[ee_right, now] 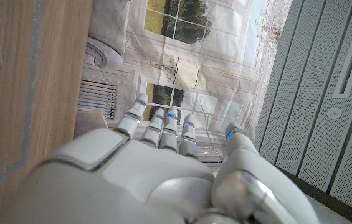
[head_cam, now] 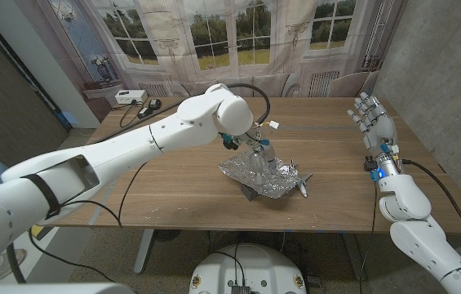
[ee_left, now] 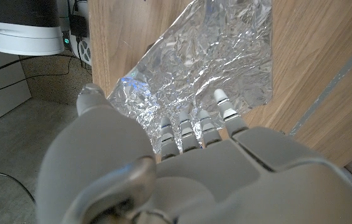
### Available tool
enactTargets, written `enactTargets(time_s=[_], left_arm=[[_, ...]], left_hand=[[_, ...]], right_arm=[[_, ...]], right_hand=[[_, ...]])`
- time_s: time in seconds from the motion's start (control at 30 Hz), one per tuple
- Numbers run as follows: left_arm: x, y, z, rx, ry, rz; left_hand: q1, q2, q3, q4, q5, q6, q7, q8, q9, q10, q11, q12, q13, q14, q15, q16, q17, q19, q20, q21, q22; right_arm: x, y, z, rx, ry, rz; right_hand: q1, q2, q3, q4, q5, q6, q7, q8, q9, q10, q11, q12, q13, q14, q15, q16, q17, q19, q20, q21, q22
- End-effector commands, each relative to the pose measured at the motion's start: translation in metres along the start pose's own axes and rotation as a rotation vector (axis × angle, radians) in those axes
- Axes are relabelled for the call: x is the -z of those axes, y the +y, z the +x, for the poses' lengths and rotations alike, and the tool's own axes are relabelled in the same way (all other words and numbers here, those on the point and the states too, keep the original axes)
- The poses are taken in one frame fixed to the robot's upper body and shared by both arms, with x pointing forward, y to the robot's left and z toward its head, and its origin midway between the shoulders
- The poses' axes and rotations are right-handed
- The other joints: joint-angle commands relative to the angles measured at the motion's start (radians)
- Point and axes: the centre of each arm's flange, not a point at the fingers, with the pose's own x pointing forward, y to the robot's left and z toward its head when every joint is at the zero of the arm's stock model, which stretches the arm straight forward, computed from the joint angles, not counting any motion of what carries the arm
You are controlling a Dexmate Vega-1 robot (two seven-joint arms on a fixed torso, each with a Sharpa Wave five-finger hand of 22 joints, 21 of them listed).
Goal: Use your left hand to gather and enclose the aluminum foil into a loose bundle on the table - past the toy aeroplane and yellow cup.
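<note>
Left robot hand (head_cam: 260, 155): positioned over the aluminum foil (head_cam: 264, 177), fingers (ee_left: 224, 106) spread and extended onto the sheet, fingertips touching or just above it; nothing enclosed yet, so it reads as open.

Right robot hand (head_cam: 374, 119): raised near the right edge of the table (head_cam: 173, 196), fingers apart, holding nothing.

Foil location: mid-table, slightly nearer the front edge. A dark, partly covered shape protrudes at its front side; it cannot be identified.

Materials: the foil is thin, bright and heavily creased, lying as a crumpled, roughly rectangular sheet with lifted corners. The table is smooth wood-grain.

Risks, as judged: the foil may slide on the smooth surface instead of bunching; sharp finger closure could tear it or compact it beyond a loose bundle; raking could drag it toward the front edge.
</note>
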Motion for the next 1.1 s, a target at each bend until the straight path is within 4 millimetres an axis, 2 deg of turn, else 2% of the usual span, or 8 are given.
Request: enactTargets(time_s=[0.03, 0.13, 0.3, 0.53, 0.7, 0.93, 1.0, 1.1], left_arm=[[-0.027, -0.015, -0.006, -0.101, 0.084, 0.148], [-0.035, -0.019, -0.007, -0.141, 0.096, 0.188], [-0.048, -0.029, -0.009, -0.242, 0.145, 0.282], [-0.062, -0.046, -0.010, -0.399, 0.174, 0.389], [-0.066, -0.052, -0.005, -0.348, 0.137, 0.371], [-0.081, -0.058, -0.004, -0.275, 0.116, 0.388], [-0.085, -0.061, -0.004, -0.291, 0.152, 0.437], [-0.088, -0.066, -0.002, -0.337, 0.220, 0.506]], left_hand=[[0.021, 0.005, -0.002, -0.008, 0.006, 0.003, -0.008, 0.002, 0.002, -0.015, -0.012, -0.005, 0.004, -0.004, -0.011, 0.002, 0.002, -0.005, -0.006, -0.004, 0.001], [0.026, 0.007, -0.002, -0.010, 0.004, 0.005, -0.014, 0.003, 0.002, -0.015, -0.017, -0.003, 0.004, -0.003, -0.017, 0.003, 0.002, -0.004, -0.010, -0.005, 0.001], [0.041, 0.020, 0.003, -0.013, -0.001, 0.013, -0.035, 0.007, 0.002, -0.009, -0.040, 0.001, 0.003, 0.007, -0.042, 0.009, 0.000, 0.006, -0.032, -0.003, 0.000], [0.059, 0.038, 0.009, -0.016, -0.019, -0.098, -0.055, -0.021, 0.002, -0.058, -0.056, -0.009, 0.004, 0.017, -0.066, 0.011, -0.002, 0.004, -0.040, -0.010, -0.001], [0.034, 0.032, -0.007, -0.003, -0.033, -0.138, -0.031, -0.018, 0.002, -0.095, -0.029, -0.016, 0.006, -0.005, -0.040, 0.005, 0.001, -0.011, -0.022, -0.020, -0.001], [0.017, 0.023, -0.021, 0.005, -0.041, -0.127, -0.026, -0.005, 0.002, -0.102, -0.022, -0.013, 0.007, -0.019, -0.029, 0.004, 0.002, -0.017, -0.021, -0.026, 0.000], [0.025, 0.029, -0.021, 0.004, -0.044, -0.072, -0.037, 0.017, 0.003, -0.069, -0.031, 0.005, 0.008, -0.010, -0.036, 0.010, 0.002, -0.012, -0.025, -0.026, 0.000], [0.053, 0.049, -0.008, -0.005, -0.045, -0.021, -0.048, 0.031, 0.002, -0.035, -0.062, 0.023, 0.008, 0.024, -0.064, 0.021, 0.000, 0.008, -0.043, -0.022, 0.000]], right_arm=[[-0.003, 0.005, 0.001, -0.003, -0.011, 0.013], [-0.004, 0.005, 0.000, -0.003, -0.015, 0.014], [-0.005, 0.005, -0.002, -0.003, -0.018, 0.013], [-0.003, 0.004, -0.003, 0.006, -0.015, 0.016], [-0.002, 0.004, -0.001, 0.008, -0.016, 0.021], [-0.002, 0.004, 0.002, 0.012, -0.018, 0.026], [-0.001, 0.004, 0.002, 0.011, -0.019, 0.027], [-0.001, 0.003, 0.003, 0.010, -0.019, 0.026]], right_hand=[[-0.002, 0.000, 0.001, 0.006, 0.004, 0.012, 0.001, -0.002, 0.003, 0.009, 0.004, 0.002, 0.002, 0.009, 0.005, 0.005, 0.003, 0.009, -0.005, 0.002, 0.004], [-0.002, 0.000, 0.001, 0.006, 0.004, 0.013, 0.001, -0.002, 0.003, 0.009, 0.004, 0.002, 0.002, 0.009, 0.005, 0.005, 0.003, 0.010, -0.006, 0.002, 0.004], [-0.003, 0.000, 0.002, 0.006, 0.004, 0.013, 0.000, -0.002, 0.003, 0.012, 0.003, 0.002, 0.002, 0.015, 0.006, 0.007, 0.003, 0.012, -0.003, 0.003, 0.004], [-0.003, -0.001, 0.002, 0.006, 0.004, 0.014, 0.001, -0.002, 0.003, 0.014, 0.004, 0.003, 0.002, 0.017, 0.007, 0.007, 0.003, 0.013, -0.003, 0.003, 0.004], [-0.004, -0.001, 0.002, 0.006, 0.004, 0.015, 0.002, -0.001, 0.003, 0.015, 0.003, 0.003, 0.002, 0.017, 0.007, 0.006, 0.003, 0.013, -0.003, 0.003, 0.004], [-0.005, 0.000, 0.003, 0.007, 0.005, 0.016, 0.002, -0.001, 0.003, 0.014, 0.005, 0.002, 0.002, 0.017, 0.008, 0.006, 0.003, 0.013, -0.003, 0.003, 0.004], [-0.006, 0.000, 0.003, 0.008, 0.005, 0.016, 0.002, -0.002, 0.003, 0.013, 0.003, 0.002, 0.002, 0.017, 0.007, 0.006, 0.003, 0.013, -0.002, 0.003, 0.004], [-0.006, 0.000, 0.004, 0.008, 0.005, 0.016, 0.003, -0.002, 0.003, 0.015, 0.004, 0.002, 0.002, 0.019, 0.008, 0.006, 0.003, 0.013, -0.003, 0.003, 0.004]])
